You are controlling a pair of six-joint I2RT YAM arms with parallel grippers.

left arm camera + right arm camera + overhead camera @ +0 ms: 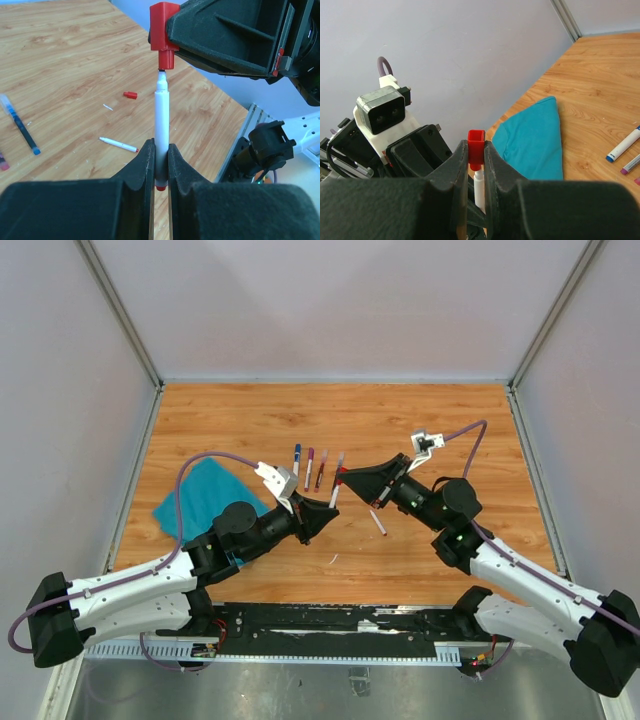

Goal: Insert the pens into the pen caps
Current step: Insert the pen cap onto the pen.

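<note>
Bright, even, diffuse light, seemingly from overhead. Shadows on the table [250, 420] are faint and soft, no hard glare. Top view sharp edge to edge, mild wide-angle lean in the frame posts [120, 310]. Wrist views: left gripper [160, 150] and right gripper [476, 150] close to lens, soft. White pen [161, 115] and red cap [162, 35] crisp. Cloth [535, 140] slightly soft.
</note>
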